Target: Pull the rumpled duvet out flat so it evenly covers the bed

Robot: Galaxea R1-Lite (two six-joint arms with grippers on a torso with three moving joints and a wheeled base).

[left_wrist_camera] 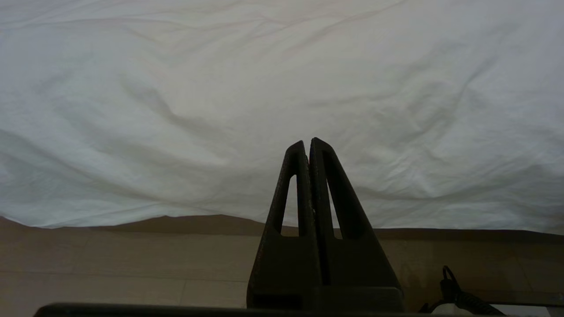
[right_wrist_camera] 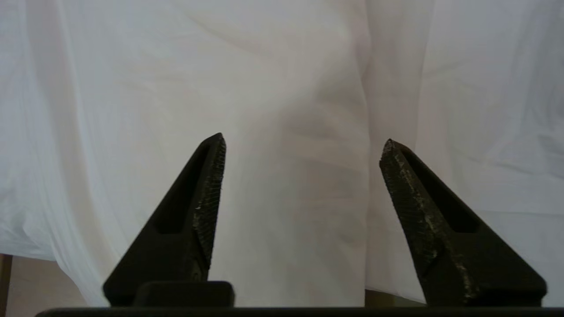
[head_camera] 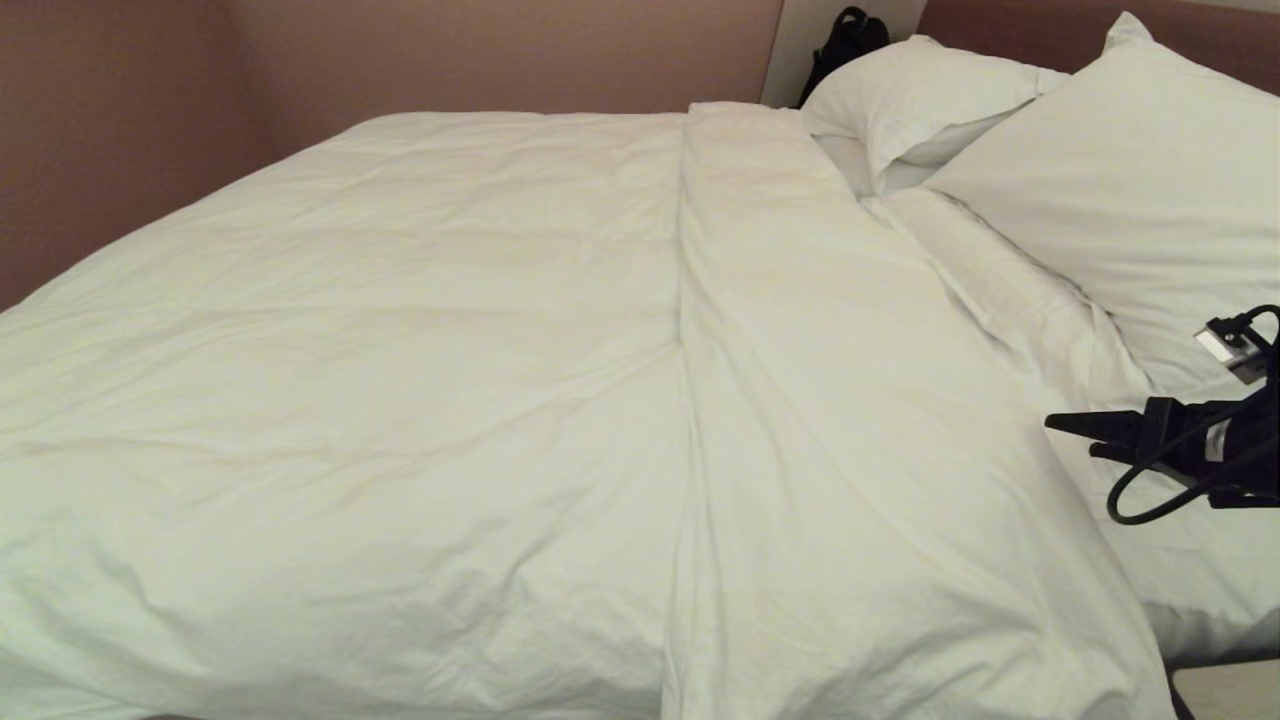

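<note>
Duvet [head_camera: 400, 380] spread over bed, folded-back band [head_camera: 800, 400] right of centre, nr pillows [head_camera: 1120, 190]. Right gripper [right_wrist_camera: 302, 176] jaws spread, empty, at right edge; left gripper [left_wrist_camera: 307, 147] jaws pressed together, parked nr near edge. Risk: pinching only cover fabric, slips, fold stays bunched.

We see the bed [head_camera: 1215, 640] with a big white duvet [head_camera: 400, 380] spread over it. A long fold runs down the duvet. Two pillows [head_camera: 1120, 190] lie at the head end, one touching the other.
</note>
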